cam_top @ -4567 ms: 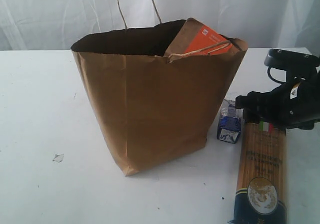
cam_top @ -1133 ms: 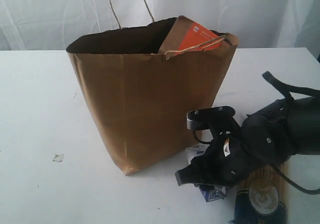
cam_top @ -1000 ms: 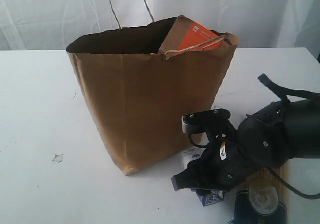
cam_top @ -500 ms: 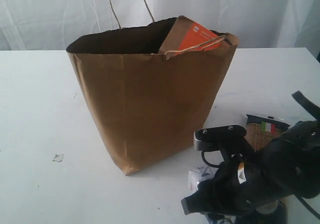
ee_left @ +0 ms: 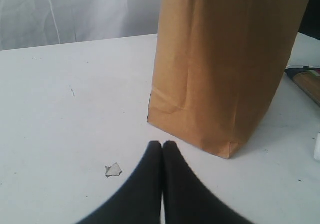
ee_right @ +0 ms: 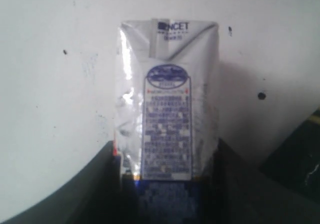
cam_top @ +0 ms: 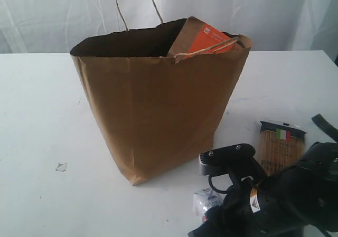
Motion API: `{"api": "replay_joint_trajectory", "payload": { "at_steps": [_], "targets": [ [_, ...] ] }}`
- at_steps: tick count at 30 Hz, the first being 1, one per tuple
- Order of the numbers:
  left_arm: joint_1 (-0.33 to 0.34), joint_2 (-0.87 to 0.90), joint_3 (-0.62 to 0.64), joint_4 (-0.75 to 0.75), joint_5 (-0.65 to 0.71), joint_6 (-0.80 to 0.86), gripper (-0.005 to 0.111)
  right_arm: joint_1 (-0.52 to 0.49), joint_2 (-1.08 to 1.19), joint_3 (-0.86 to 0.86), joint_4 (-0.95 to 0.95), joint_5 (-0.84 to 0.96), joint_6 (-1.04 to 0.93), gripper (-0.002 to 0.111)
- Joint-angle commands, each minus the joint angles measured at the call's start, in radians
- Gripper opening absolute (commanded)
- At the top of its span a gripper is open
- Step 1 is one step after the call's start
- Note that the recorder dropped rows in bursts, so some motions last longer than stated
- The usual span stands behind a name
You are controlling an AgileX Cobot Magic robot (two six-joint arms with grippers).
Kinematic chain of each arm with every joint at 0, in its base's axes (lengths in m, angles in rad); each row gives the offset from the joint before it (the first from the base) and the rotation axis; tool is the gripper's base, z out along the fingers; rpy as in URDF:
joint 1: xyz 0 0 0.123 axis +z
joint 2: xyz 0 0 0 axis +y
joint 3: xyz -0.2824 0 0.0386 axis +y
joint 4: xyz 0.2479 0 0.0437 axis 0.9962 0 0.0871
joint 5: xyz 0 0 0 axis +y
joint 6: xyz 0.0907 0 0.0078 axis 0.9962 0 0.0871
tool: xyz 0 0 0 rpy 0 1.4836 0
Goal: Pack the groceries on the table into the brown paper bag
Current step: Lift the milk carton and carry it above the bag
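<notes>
The brown paper bag point(cam_top: 158, 105) stands upright and open on the white table point(cam_top: 37, 115). A brown pouch with an orange label point(cam_top: 203, 39) leans out of its right top corner. My right gripper point(cam_top: 207, 217) is low at the front right, its jaws closed on the sides of the small blue-white carton point(cam_top: 205, 200). In the right wrist view the carton point(ee_right: 167, 119) sits between the two dark fingers point(ee_right: 100, 184). The long spaghetti pack point(cam_top: 280, 144) lies behind that arm. My left gripper point(ee_left: 162, 145) is shut and empty, well away from the bag point(ee_left: 225, 64).
A small torn paper scrap point(cam_top: 61, 167) lies on the table left of the bag. A white curtain hangs behind the table. The right arm's black body point(cam_top: 285, 200) covers the lower part of the spaghetti pack.
My right gripper has pulled down toward the front edge of the exterior view with the carton, uncovering the top of the spaghetti pack. The bag's top has shifted slightly to the left.
</notes>
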State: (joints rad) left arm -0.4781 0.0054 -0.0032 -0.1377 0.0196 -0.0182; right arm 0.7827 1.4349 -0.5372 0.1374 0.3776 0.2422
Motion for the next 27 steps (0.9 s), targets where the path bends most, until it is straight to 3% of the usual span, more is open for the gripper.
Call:
{"api": "replay_joint_trajectory", "payload": {
  "at_steps": [1, 15, 21, 27],
  "targets": [
    [0.000, -0.005, 0.003, -0.004, 0.004, 0.000, 0.000, 0.024, -0.007, 0.004, 0.009, 0.020, -0.013, 0.000],
    [0.000, -0.005, 0.003, -0.004, 0.004, 0.000, 0.000, 0.034, -0.007, 0.004, 0.009, 0.015, -0.053, 0.000],
    [0.000, -0.005, 0.003, -0.004, 0.004, 0.000, 0.000, 0.034, -0.007, 0.004, 0.009, 0.024, -0.065, 0.022],
    [0.000, -0.005, 0.003, -0.004, 0.004, 0.000, 0.000, 0.034, -0.076, 0.004, 0.009, -0.032, -0.063, 0.000]
  ]
}}
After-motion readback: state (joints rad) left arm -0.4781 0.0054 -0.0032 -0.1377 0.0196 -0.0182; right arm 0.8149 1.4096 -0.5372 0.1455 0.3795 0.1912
